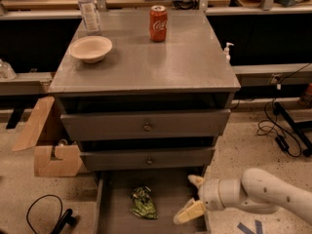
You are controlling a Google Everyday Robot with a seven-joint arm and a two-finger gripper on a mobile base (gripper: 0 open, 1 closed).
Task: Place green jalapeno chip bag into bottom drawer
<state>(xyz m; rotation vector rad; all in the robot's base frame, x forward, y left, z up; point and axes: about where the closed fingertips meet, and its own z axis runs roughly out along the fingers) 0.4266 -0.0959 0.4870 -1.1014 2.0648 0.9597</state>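
The green jalapeno chip bag (pixel 143 202) lies flat on the grey floor of the open bottom drawer (pixel 168 189), left of its middle. My gripper (pixel 193 197) is at the drawer's right side, to the right of the bag and apart from it. Its two yellowish fingers are spread wide, one near the drawer's back right and one (pixel 189 212) lower toward the front. It holds nothing. My white arm (pixel 263 194) reaches in from the lower right.
On the cabinet top (pixel 185 62) stand a red soda can (pixel 158 23), a white bowl (pixel 91 48) and a water bottle (pixel 88 9). Two upper drawers with round knobs (pixel 146 127) are closed. A cardboard box (pixel 48 145) sits left; cables (pixel 280 130) lie right.
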